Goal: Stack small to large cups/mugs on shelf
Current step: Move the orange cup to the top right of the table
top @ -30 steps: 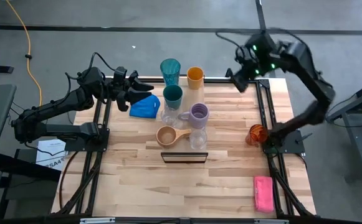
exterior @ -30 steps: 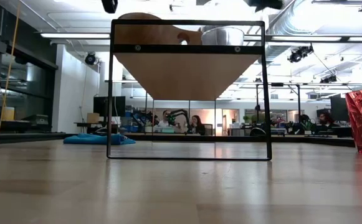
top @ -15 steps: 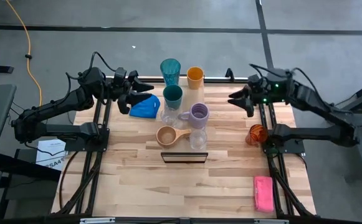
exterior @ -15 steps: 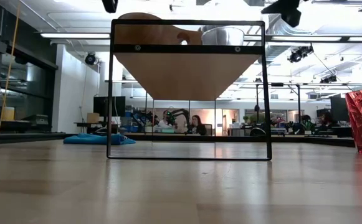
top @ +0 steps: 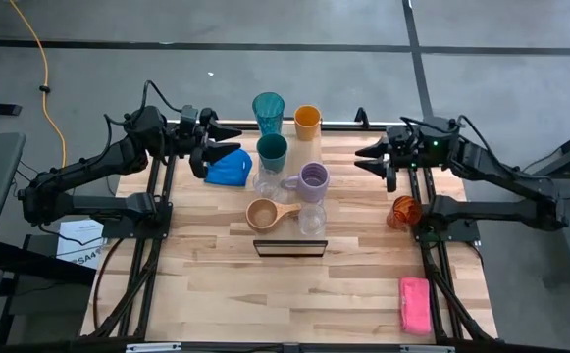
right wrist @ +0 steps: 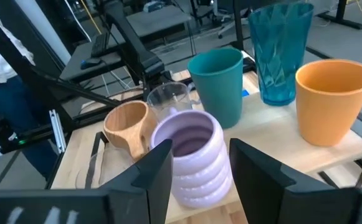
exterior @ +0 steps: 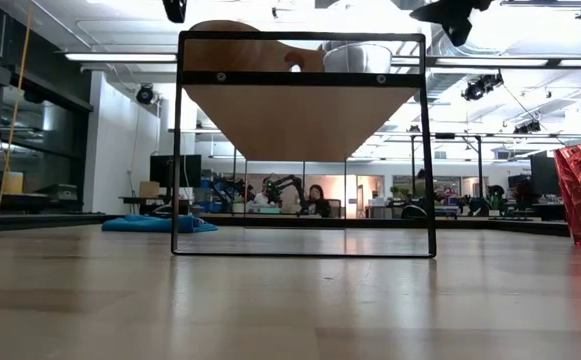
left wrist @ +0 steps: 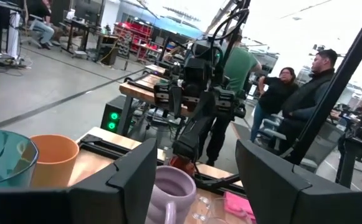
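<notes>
Left claw [top: 228, 143] half open and empty above the crumpled blue cloth [top: 228, 170]; right claw [top: 366, 160] partly open, empty, facing the ribbed lavender handled mug [top: 312, 180].

lavender mug [right wrist: 192, 155], teal tumbler [right wrist: 278, 53], orange cup [right wrist: 332, 99]

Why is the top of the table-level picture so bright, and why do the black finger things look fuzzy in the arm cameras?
Low view: ceiling lights glare white behind the shelf, leaving its underside in shade. Left wrist view: the fingers sit close and look soft. Right wrist view: the same, while the lavender mug stays fairly clear.
</notes>
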Action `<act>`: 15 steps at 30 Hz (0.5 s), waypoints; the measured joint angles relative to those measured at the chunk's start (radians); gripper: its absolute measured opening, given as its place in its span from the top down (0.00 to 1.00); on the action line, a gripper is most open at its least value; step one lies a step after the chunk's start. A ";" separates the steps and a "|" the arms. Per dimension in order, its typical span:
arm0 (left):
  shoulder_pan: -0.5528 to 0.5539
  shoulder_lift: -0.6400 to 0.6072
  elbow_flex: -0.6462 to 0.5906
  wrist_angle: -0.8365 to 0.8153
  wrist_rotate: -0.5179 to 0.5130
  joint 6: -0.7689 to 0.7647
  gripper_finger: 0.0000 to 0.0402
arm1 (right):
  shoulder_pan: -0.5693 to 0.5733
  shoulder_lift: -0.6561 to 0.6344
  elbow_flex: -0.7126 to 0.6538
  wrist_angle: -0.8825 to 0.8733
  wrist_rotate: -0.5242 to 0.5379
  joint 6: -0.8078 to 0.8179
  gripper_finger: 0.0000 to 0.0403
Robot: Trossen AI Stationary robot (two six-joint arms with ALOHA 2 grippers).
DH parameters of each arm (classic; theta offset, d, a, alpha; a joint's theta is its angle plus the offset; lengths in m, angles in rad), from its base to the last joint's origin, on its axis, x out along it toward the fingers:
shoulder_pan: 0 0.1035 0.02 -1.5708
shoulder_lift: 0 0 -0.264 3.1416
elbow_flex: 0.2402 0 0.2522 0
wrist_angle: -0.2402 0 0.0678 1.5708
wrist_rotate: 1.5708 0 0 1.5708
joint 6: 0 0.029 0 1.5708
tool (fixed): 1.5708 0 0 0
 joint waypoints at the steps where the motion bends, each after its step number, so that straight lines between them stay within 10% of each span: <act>1: 0.000 0.000 0.000 0.000 0.000 0.000 0.48 | 0.000 0.000 0.000 0.004 0.000 0.000 0.63; 8: 0.000 0.000 0.000 0.000 0.000 0.016 0.49 | 0.001 0.014 0.008 -0.020 0.006 0.056 0.63; 15: 0.000 0.000 0.000 0.000 0.000 0.017 0.49 | 0.116 0.185 0.197 -0.620 0.062 0.159 0.63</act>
